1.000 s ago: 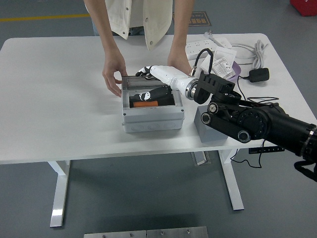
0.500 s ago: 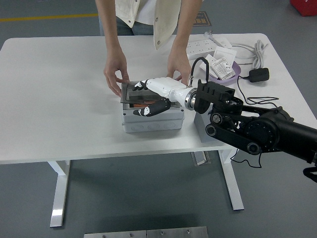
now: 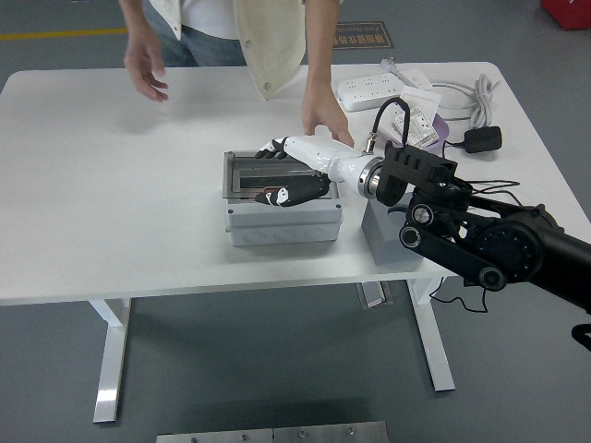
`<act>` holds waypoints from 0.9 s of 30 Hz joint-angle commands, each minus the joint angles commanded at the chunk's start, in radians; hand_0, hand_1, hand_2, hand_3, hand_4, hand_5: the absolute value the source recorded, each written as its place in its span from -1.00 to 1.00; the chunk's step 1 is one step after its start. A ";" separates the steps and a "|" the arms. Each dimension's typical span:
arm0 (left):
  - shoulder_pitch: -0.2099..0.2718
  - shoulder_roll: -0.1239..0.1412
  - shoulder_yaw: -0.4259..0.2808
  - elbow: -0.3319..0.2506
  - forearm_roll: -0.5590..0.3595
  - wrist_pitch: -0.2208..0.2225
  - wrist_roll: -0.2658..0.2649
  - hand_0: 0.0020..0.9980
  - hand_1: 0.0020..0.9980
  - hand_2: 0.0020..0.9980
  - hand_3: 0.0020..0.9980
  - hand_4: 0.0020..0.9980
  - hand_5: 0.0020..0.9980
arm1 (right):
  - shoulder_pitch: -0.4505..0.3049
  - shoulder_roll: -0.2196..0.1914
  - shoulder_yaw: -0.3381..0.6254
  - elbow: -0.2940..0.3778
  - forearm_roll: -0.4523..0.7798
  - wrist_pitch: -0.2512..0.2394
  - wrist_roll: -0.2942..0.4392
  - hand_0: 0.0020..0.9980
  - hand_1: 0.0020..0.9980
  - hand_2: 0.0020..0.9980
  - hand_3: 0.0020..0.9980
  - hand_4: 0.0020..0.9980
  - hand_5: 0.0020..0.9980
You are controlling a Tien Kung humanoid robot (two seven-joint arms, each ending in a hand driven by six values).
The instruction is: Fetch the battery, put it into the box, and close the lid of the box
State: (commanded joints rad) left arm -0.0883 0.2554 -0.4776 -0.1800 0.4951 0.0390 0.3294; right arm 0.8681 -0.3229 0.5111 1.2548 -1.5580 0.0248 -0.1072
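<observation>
Grey box (image 3: 283, 221) lid now lies nearly flat under the right hand (image 3: 294, 189), fingers spread and gripping nothing, battery hidden inside, while a person's hand (image 3: 146, 66) has lifted toward ten o'clock.

The right hand (image 3: 294, 173) looked like smooth, glossy white plastic over the back and wrist, with matt black fingers (image 3: 297, 194). Under those fingers lay the box (image 3: 282, 221), a light grey, matt plastic shell; its lid (image 3: 242, 173), beneath and just beyond the fingertips, looked darker with a dull sheen. Behind the wrist sat a ring of bright metal, then black, matt arm housings. The table (image 3: 111, 203) was smooth, matt white. The person's vest (image 3: 270, 41) looked like cream cloth.
</observation>
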 joint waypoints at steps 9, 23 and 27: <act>0.011 -0.009 0.016 0.000 -0.023 0.002 -0.004 0.15 0.17 0.01 0.11 0.05 -1.00 | -0.212 -0.025 0.288 0.187 0.038 -0.122 0.109 0.59 0.52 0.57 0.61 0.69 0.20; 0.022 -0.018 0.040 0.000 -0.058 0.005 -0.012 0.15 0.17 0.01 0.11 0.05 -1.00 | -0.533 0.004 0.630 0.222 0.512 -0.337 0.427 0.51 0.31 0.34 0.38 0.72 0.21; 0.023 -0.016 0.041 0.000 -0.062 0.006 -0.014 0.15 0.17 0.01 0.11 0.05 -1.00 | -0.602 0.011 0.672 0.185 0.531 -0.342 0.426 0.47 0.30 0.31 0.34 0.72 0.23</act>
State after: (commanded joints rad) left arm -0.0650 0.2397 -0.4362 -0.1800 0.4335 0.0447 0.3159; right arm 0.2664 -0.3117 1.1829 1.4403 -1.0270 -0.3171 0.3191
